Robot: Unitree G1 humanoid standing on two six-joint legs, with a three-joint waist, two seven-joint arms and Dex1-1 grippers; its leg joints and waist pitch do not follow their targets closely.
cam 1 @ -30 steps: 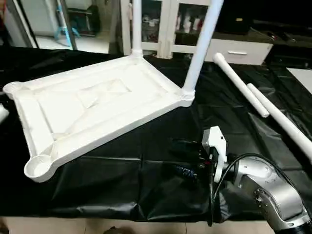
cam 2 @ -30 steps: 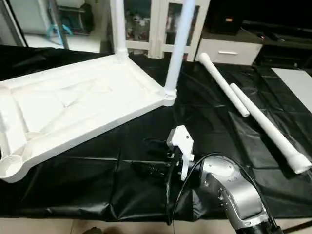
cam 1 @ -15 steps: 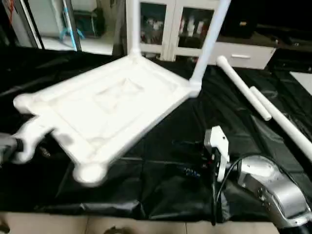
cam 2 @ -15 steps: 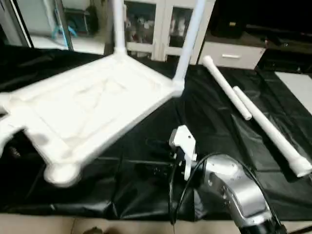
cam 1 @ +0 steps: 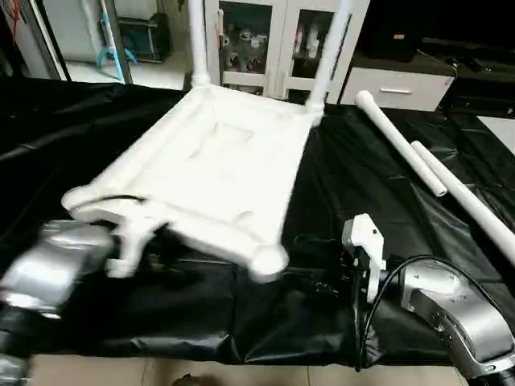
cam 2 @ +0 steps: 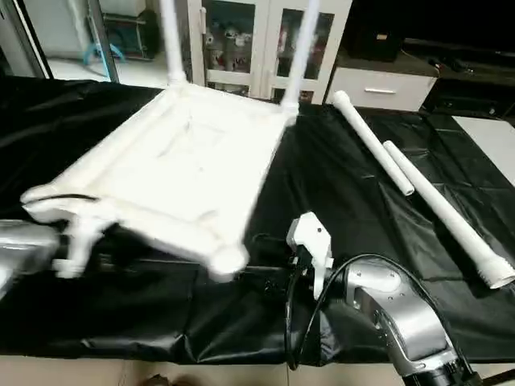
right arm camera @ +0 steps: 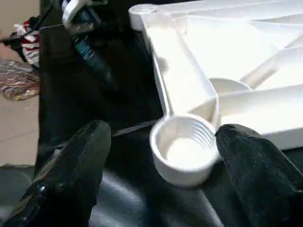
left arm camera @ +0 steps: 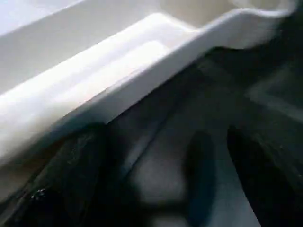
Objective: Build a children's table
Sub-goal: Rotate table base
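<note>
So the white table top (cam 1: 213, 173) is lying upside down on the surface (cam 1: 378, 201), which is covered in black sheeting, with the ribbed underside facing up. Two legs (cam 1: 195, 40) are already standing upright in the far corner sockets, and the other two loose legs (cam 1: 398, 141) are lying on the sheeting off to the robot's right, well apart from the top, side by side at a slant. The near corner socket (right arm camera: 184, 149) is empty, you can see the threads inside it, and it sits right between the two black fingers (right arm camera: 78, 165) of the right gripper (right arm camera: 165, 175), whose fingers are spread wide and not touching it as far as I can tell. The right arm (cam 1: 451, 310) comes in low from the near right with a white bracket on the wrist. On the other side the left gripper (left arm camera: 156, 179) is down at the near-left edge of the top, fingers apart, black sheet showing between them and the white rim of the top just above; can't tell if it's actually touching the rim. The left forearm (cam 1: 48, 269) is blurred. White cabinets (cam 1: 265, 40) stand at the back.
</note>
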